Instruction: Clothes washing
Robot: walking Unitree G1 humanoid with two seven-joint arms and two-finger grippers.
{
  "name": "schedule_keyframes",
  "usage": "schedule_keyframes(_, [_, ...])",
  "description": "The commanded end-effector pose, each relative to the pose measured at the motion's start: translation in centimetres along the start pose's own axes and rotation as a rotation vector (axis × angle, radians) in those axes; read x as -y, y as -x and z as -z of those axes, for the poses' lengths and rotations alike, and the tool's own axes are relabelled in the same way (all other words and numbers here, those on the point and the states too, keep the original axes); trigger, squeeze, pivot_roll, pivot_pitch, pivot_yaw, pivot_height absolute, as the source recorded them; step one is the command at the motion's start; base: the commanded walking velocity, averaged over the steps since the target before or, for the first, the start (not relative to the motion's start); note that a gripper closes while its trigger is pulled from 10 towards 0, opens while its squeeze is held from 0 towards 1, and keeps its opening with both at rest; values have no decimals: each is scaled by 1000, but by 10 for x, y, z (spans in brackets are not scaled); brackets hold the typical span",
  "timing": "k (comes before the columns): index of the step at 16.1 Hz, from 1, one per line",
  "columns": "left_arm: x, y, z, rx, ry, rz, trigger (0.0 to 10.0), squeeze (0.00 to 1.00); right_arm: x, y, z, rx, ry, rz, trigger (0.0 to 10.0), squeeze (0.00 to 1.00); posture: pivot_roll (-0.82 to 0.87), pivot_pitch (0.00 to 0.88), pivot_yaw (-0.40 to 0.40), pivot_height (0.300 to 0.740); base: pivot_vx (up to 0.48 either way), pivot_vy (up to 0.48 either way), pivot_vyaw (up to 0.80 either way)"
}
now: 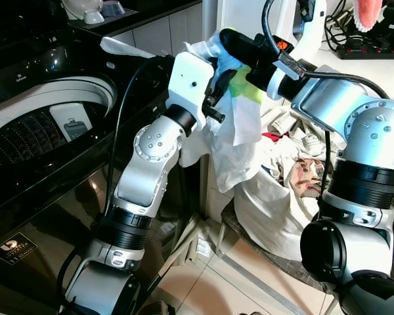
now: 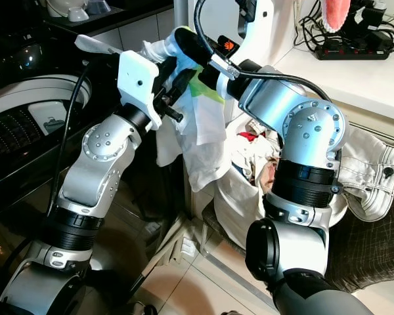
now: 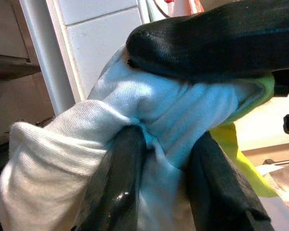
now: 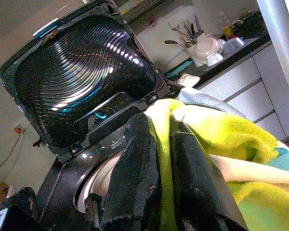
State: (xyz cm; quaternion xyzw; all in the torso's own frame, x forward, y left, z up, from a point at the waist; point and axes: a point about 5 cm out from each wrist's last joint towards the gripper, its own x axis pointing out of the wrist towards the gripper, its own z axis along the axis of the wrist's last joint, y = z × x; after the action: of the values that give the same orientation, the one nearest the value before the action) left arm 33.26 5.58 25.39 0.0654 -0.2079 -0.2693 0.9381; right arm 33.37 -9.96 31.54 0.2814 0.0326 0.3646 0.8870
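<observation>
Black fingers (image 3: 120, 187) of the left gripper (image 3: 159, 183) sit closest to the lens, closed tight on a fold of the white cloth (image 1: 226, 141), with the bunched fabric squeezed between them. Right beside it, the right gripper (image 4: 159, 173) is also clamped shut, pinching the yellow-green part of the same garment. Both arms hold it raised between the laundry basket (image 1: 276, 216) and the washing machine (image 1: 52, 125), probably so the hanging length clears the heap of clothes (image 1: 295, 157) in the basket before it swings across to the open drum (image 1: 26, 134). A two-handed hold likely keeps the loose cloth from slipping or trailing. The machine's lid (image 4: 82, 72) stands upright, leaving the drum free to load.

The garment is soft, thin and crumpled, mostly white with a pale blue patch near the top and a bright yellow-green panel. Its lower part droops in slack folds below the grippers, its bottom edge just beside the basket.
</observation>
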Motion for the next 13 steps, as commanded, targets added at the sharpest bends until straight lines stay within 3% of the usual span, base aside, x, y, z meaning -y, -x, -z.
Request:
schedule_keyframes(1, [-10,2,4,-15,-9,-51,0,0,-8,1,-3,6,15,-32,0,0,-41,0,26,740,0,0,0])
schedule_keyframes(9, [-28,2,1,-6,-35,-172,0,0,-9,1,-5,11,16,-40,0,0,-43,0,26,740,0,0,0])
schedule_keyframes(10, [-32,2,1,-6,-49,-196,0,0,-10,1,-5,12,22,-42,9020,365,-43,0,26,740,0,0,0])
schedule_keyframes(11, [-45,2,0,-7,-83,-255,0,0,-11,1,-6,18,20,-55,10000,1000,-41,0,28,740,0,0,0])
schedule_keyframes(13, [-63,3,-2,-13,-142,-335,0,0,-12,2,-7,26,23,-69,10000,1000,-39,0,28,740,0,0,0])
